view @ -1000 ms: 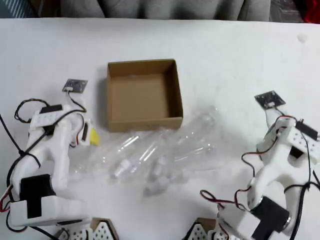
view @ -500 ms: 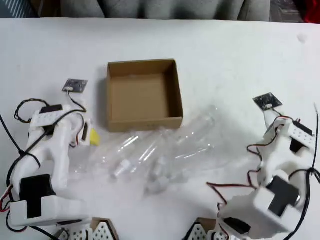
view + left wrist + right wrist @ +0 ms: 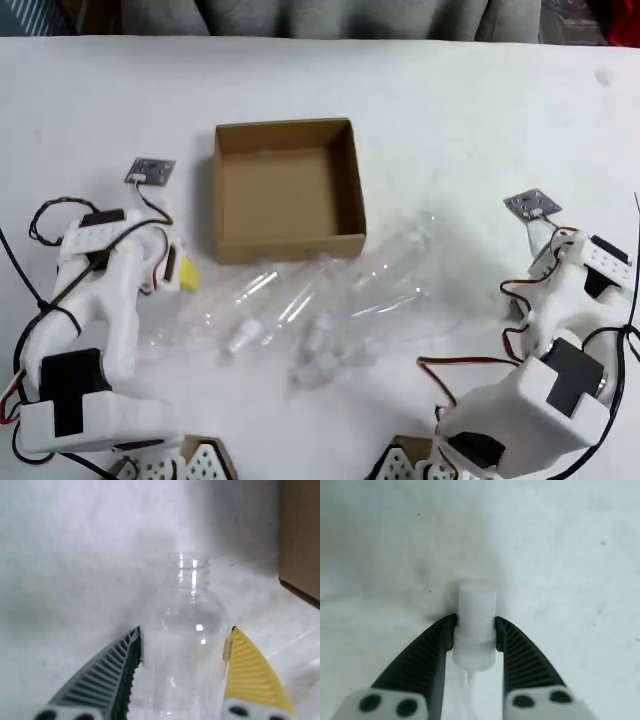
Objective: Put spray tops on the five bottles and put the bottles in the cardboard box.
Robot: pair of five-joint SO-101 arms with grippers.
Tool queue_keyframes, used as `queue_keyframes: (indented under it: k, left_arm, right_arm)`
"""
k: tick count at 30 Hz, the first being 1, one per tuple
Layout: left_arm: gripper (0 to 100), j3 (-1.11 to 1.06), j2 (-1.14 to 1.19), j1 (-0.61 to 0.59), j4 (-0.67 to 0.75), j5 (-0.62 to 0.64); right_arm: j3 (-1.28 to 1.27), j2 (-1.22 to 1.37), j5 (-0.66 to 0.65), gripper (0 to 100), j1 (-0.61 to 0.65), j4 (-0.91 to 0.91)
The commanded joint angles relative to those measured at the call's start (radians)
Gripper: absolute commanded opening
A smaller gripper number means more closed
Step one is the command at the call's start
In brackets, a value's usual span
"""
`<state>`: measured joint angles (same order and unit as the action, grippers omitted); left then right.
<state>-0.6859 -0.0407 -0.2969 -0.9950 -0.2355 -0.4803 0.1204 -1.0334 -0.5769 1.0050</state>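
Right arm (image 3: 545, 390) has shifted since a second ago. Its big white block now sits higher and closer to the camera, and its wrist board has edged slightly toward the cardboard box (image 3: 290, 243). The left arm (image 3: 100, 290) has held its pose.

A white surface (image 3: 450, 100) carries everything. The left arm stands off the box's left side, folded at the elbow, with its wrist tipped down at the surface near the box's front left corner. The right arm is hunched well off the box's right side, its wrist also angled down.

The box sits upright with its top open. Just in front of it, several clear bottles (image 3: 330, 300) lie on their sides in a loose heap (their outlines blur together).

The left jaws, one grey and one yellow, are clamped on either side of a clear bottle (image 3: 182, 645), whose threaded neck points away, with a corner of the box close by. The right jaws, both black, pinch a white spray top (image 3: 476, 625), and a thin tube trails from it.
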Motion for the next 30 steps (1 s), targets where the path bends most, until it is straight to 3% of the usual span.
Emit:
queue_keyframes:
  k: [1,10,15,23,27,30]
  left_arm:
    - [26,0.015,-0.065,0.010,-0.018,-0.014]
    - [44,0.092,-0.061,0.002,-0.089,-0.025]
    - [44,0.129,-0.062,0.001,-0.110,-0.143]
    - [42,0.296,-0.056,-0.007,-0.319,-0.190]
    - [34,0.293,-0.036,-0.002,-0.330,-0.305]
    - [36,0.293,0.027,-0.002,-0.328,-0.353]
  right_arm:
    - [0.038,-0.074,0.060,1.5,-0.007,0.051]
    - [0.034,-0.177,0.074,1.5,-0.024,0.125]
    - [0.032,-0.176,0.072,1.5,-0.025,0.128]
    - [0.032,-0.176,0.080,1.5,-0.019,0.130]
    - [0.031,-0.176,0.080,1.5,-0.025,0.130]
    - [0.018,-0.176,0.078,1.5,-0.027,0.130]
